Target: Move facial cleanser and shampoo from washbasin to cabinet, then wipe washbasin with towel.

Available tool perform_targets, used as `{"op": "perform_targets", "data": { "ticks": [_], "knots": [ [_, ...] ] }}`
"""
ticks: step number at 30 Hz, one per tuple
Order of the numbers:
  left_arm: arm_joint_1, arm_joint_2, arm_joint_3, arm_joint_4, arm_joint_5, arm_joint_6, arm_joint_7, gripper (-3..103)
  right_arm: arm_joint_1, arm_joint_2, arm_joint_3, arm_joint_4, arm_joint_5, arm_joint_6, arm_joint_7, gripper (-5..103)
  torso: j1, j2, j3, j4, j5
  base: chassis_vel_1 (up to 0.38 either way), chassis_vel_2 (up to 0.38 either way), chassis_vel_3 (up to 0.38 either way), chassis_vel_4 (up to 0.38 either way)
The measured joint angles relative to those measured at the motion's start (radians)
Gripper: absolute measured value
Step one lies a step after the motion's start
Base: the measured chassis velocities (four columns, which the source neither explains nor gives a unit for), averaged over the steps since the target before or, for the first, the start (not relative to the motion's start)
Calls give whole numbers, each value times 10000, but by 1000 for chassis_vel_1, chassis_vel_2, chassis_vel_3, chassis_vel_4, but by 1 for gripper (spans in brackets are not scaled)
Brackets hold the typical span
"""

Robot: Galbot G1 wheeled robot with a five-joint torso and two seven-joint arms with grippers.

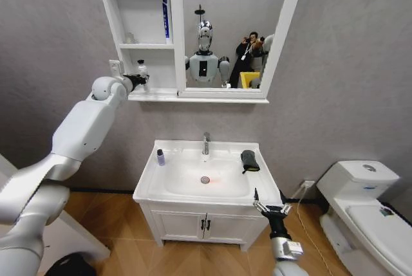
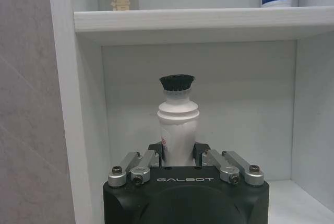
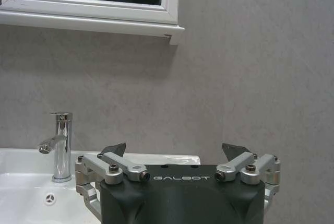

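The left gripper point(image 1: 137, 81) grasps a white bottle point(image 2: 178, 125) on the cabinet's point(image 1: 122, 15) bottom shelf. The right gripper point(image 1: 271, 209) hangs released just before the washbasin point(image 1: 172, 193), near the towel point(image 1: 250, 160).

Glossy ceramic washbasin point(image 1: 187, 189); chrome tap point(image 1: 206, 144); matt cloth towel point(image 1: 250, 160).

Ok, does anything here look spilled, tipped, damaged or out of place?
Nothing stands out. The left gripper holds the white black-capped bottle upright in the white cabinet. The small dark bottle stands upright and the dark grey towel lies on the white ceramic washbasin, nothing spilled. The right gripper is open at its front.
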Motion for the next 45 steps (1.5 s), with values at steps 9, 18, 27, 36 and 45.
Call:
{"op": "perform_targets", "data": {
  "ticks": [9,18,27,36,45],
  "knots": [
    [-61,-351,55,388,161,75,-403,38,283,-62,-50,146,53,-192,41,100,0,0,0,-1,-1,0,0,0,0],
    [561,22,-281,-730,62,-74,-720,72,102,31,-11,155,40,-97,43,100,-1,1,0,-3,-1,0,0,0,0],
    [4184,2495,-1859,-5443,-28,-1662,-398,99,43,102,-106,248,-163,-211,172,100,-4,2,-2,8,-6,0,0,0,0],
    [10804,2169,-4630,-7749,2581,-3487,329,100,-51,100,-121,520,-273,-476,300,100,-4,3,-1,4,-4,0,0,0,0],
    [12015,147,-4529,-6077,4513,-4457,631,100,-343,216,-119,640,-409,-471,350,100,-1,3,-2,-4,0,0,0,0,0]
  ]
}}
